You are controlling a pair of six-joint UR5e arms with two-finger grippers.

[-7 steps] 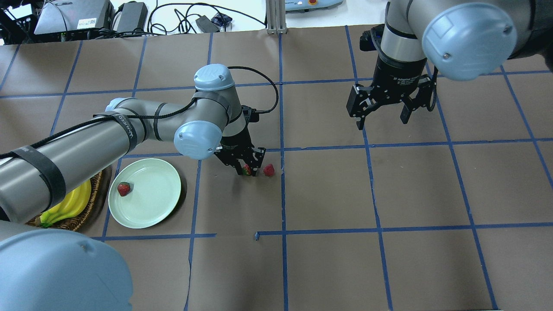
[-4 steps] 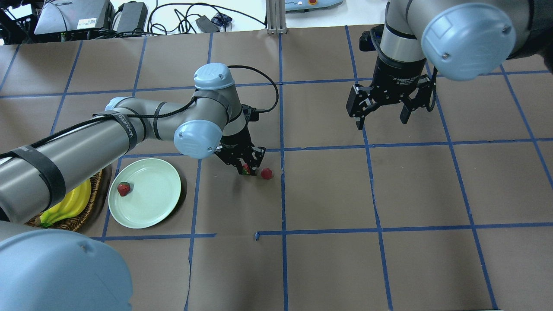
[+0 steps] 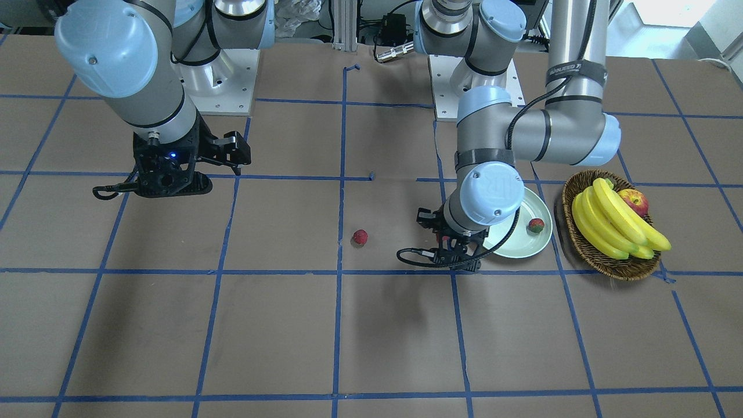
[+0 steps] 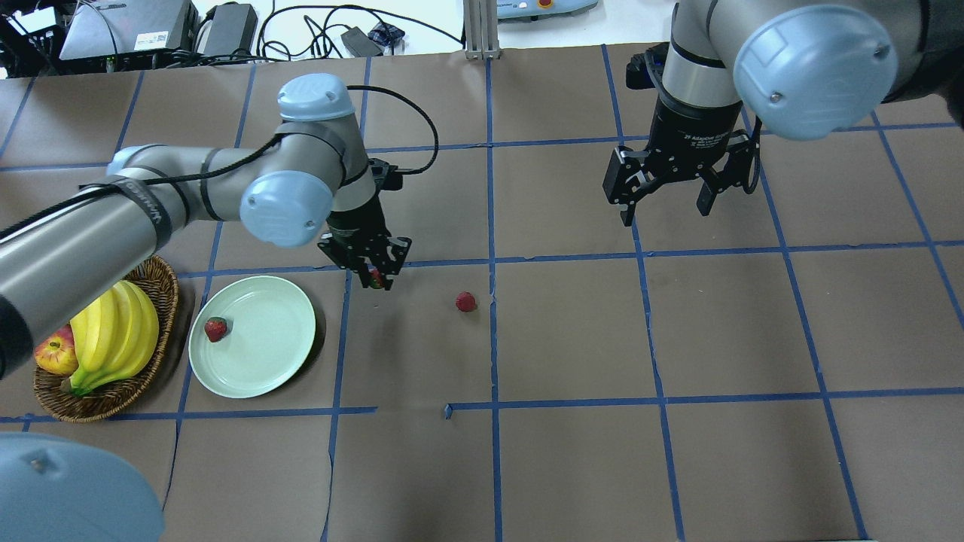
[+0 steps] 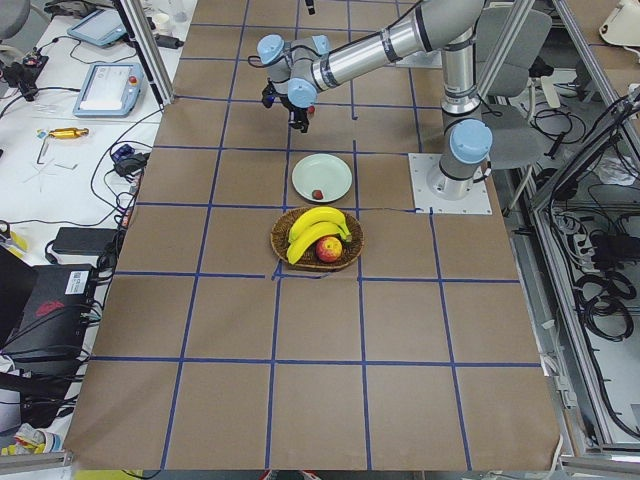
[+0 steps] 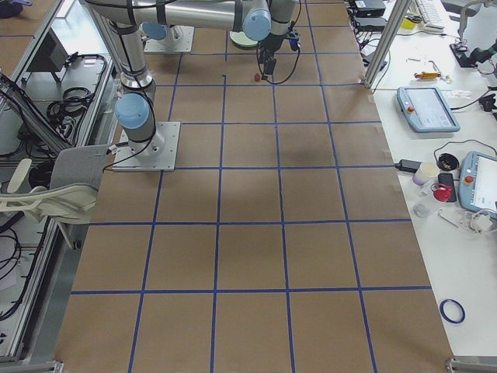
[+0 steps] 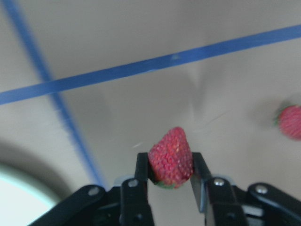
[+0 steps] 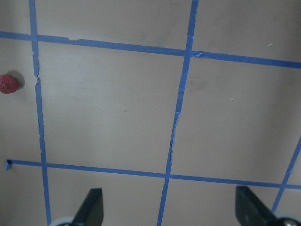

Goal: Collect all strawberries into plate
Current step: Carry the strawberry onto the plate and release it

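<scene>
Now that the left fingers (image 4: 375, 272) are shut tight on one small red strawberry (image 7: 170, 157) and have carried it near the round pale green plate (image 4: 279, 354), where a second strawberry (image 4: 216, 329) sits, only the third strawberry (image 4: 466, 302) waits on the brown counter (image 4: 572, 339). The right fingers (image 4: 666, 214) hang wide open, empty.

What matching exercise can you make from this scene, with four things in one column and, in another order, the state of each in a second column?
Column one:
1. left gripper
2. right gripper
3. plate
4. basket

Column two:
a. holds bananas and an apple
b. open, with nothing between its fingers
c. shut on a strawberry
d. another strawberry lies on it

Right pairs: 1-c, 2-b, 3-d, 4-a.
</scene>
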